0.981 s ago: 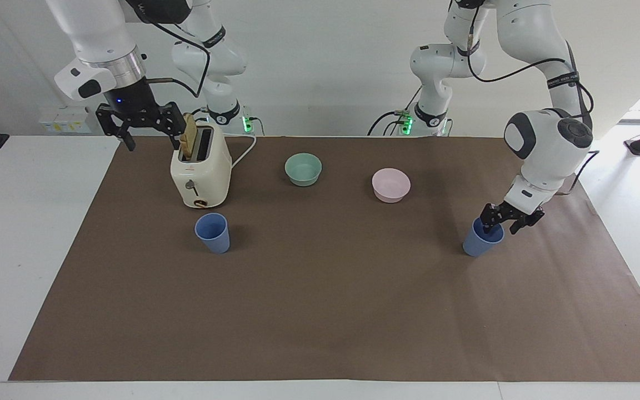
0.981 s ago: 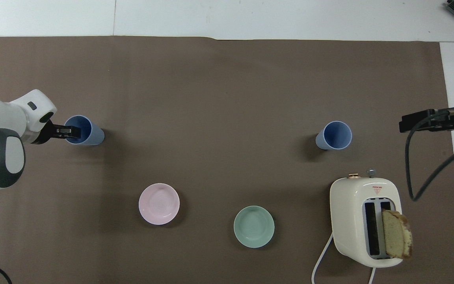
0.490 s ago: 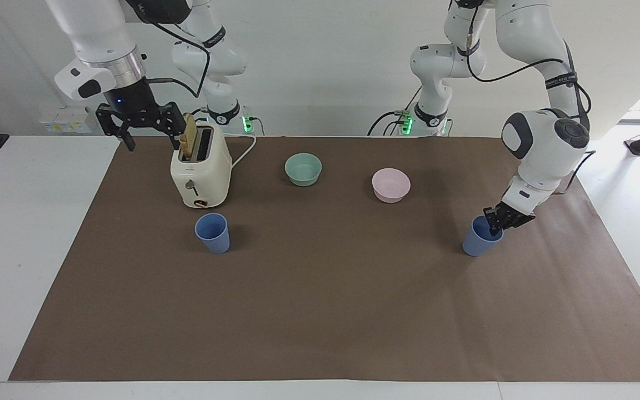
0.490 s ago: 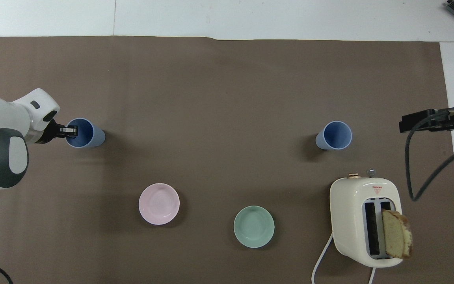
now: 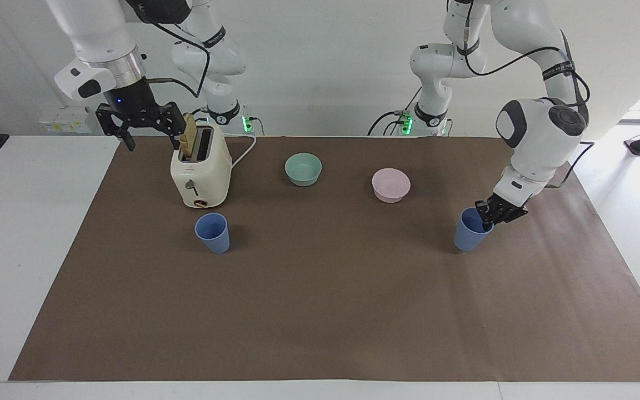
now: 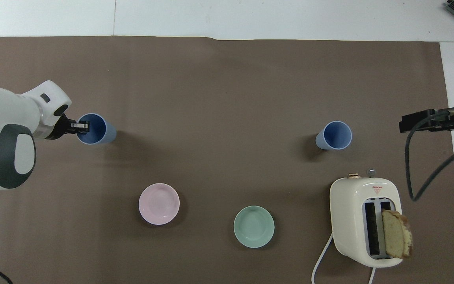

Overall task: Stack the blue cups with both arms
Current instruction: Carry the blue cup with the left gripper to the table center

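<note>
One blue cup (image 5: 213, 233) stands upright on the brown mat just farther from the robots than the toaster; it also shows in the overhead view (image 6: 334, 135). The other blue cup (image 5: 469, 232) is toward the left arm's end, tilted, and shows in the overhead view (image 6: 97, 129) too. My left gripper (image 5: 491, 215) is shut on its rim, one finger inside the cup, as the overhead view (image 6: 80, 126) also shows. My right gripper (image 5: 142, 129) is open and empty, raised beside the toaster, waiting; only its edge (image 6: 424, 120) shows in the overhead view.
A cream toaster (image 5: 200, 169) with a slice of bread (image 5: 189, 141) sticking up stands near the right arm. A teal-green bowl (image 5: 303, 168) and a pink bowl (image 5: 390, 184) sit nearer to the robots than the cups. The mat's edge (image 5: 320, 380) runs along the table's end.
My left gripper closed on the cup's rim, then moved with the cup a little toward the middle of the table. The right arm has not moved.
</note>
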`<state>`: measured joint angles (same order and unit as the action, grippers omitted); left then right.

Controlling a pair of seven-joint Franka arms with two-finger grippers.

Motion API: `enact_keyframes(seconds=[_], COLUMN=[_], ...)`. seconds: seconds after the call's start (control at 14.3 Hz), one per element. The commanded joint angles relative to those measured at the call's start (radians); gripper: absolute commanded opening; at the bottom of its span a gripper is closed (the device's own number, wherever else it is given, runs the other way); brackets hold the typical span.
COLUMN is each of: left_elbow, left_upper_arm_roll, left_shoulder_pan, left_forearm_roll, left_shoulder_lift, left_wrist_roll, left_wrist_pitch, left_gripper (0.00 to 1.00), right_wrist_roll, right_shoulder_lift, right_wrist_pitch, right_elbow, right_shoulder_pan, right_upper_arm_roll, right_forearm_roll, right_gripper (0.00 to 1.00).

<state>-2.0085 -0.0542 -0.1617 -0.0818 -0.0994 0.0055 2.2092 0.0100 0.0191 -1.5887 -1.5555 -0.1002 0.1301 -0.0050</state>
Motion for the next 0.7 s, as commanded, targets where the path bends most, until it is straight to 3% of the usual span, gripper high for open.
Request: enact_keyframes(seconds=[0.0, 0.35, 0.63], left_elbow=[0.002, -0.015, -0.021], left_upper_arm_roll=[-0.012, -0.009, -0.007], left_shoulder_pan=[-0.120, -0.298, -0.384], left_forearm_roll=[0.005, 0.007, 0.005], left_shoulder_lift=[0.007, -0.037, -0.079], left_wrist_roll=[-0.158, -0.392, -0.507], left_wrist_pitch=[0.004, 0.116, 0.161], left_gripper=[0.00, 0.00, 0.00], right_wrist_roll=[0.007, 0.007, 0.007], right_shoulder_lift=[0.002, 0.002, 0.002], right_wrist_pitch=[-0.007, -0.007, -0.013], right_elbow=[0.000, 0.000, -0.002], right_shoulder_pan=[-0.010, -0.010, -0.010], right_upper_arm_roll=[0.003, 0.003, 0.003], right_forearm_roll=[0.020, 0.020, 0.020], right_gripper=[1.00, 1.00, 1.00])
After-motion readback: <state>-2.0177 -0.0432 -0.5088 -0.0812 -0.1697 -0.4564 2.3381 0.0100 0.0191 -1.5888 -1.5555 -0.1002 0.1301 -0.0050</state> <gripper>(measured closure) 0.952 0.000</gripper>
